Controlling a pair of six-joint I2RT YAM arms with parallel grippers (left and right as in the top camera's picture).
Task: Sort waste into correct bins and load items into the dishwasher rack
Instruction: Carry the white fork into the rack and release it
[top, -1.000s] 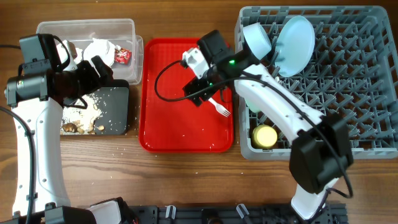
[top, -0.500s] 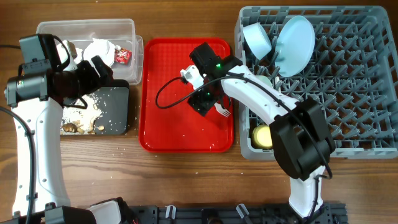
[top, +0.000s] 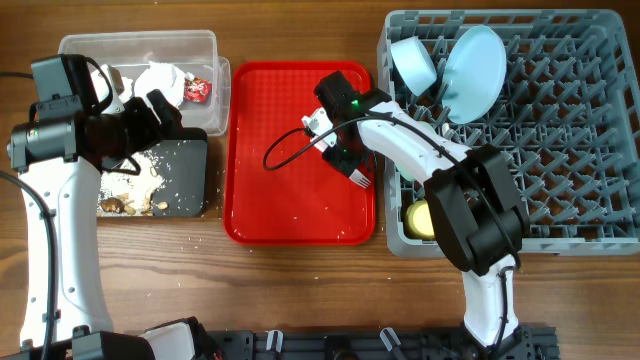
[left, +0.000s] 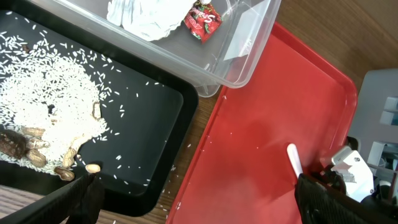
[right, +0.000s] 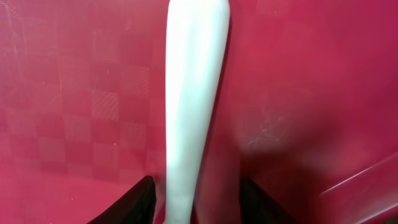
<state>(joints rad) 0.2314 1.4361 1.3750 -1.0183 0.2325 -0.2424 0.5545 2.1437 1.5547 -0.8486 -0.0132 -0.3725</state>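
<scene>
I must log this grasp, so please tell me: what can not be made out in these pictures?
- Overhead: the right gripper covers the fork handle; only the tines show.
- Right wrist: the bottom edge cuts off the fork's tines.
- Overhead: the right arm hides part of the yellow cup.
- Overhead: the print on the red wrapper is too small to read.
</scene>
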